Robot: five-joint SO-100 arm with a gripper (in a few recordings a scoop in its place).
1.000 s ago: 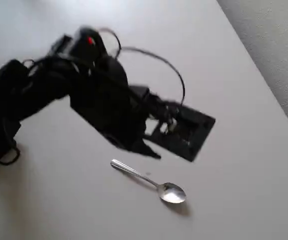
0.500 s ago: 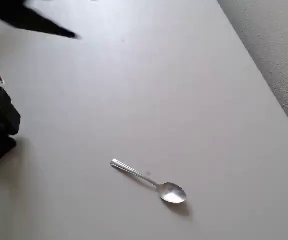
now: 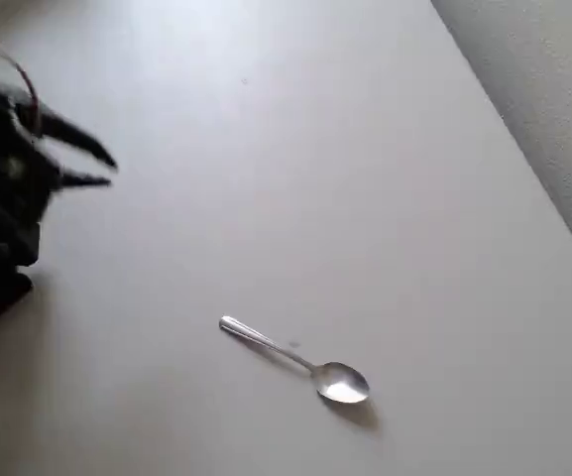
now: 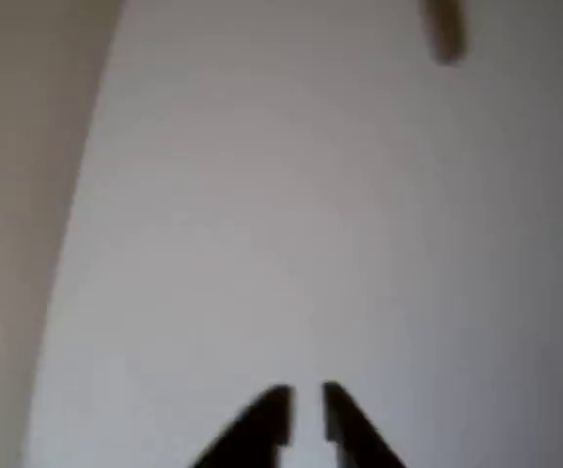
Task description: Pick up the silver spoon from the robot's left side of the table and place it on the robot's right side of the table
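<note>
Reaching for: nothing, since the spoon already lay on the robot's right side, as asked, and the empty arm was drawing back to rest.
Spoon position: flat on the tabletop, bowl up; in the overhead view the handle ran from the bowl up and to the left.
End effector: well apart from the spoon, up and to the left of its handle end in the overhead view, blurred there; in the wrist view the two dark fingers stood a narrow gap apart, released, with bare tabletop showing between them.
Around the spoon: nothing near it on any side; the tabletop edge and the floor lay far off to the right of the bowl.
Approach, as a judgement and, like the lines below, only for a later pick-up: come over the middle of the handle, not the bowl, which is rounded and slippery.
Wrist turn: set the fingers across the handle so they close on its thin sides.
Opening: widen the gap before coming down, as the present one looked tight.
Descent: bring the tips right down beside the handle, because it lies low.
Risk: a slanted or hurried closing could skid the spoon away.
</note>
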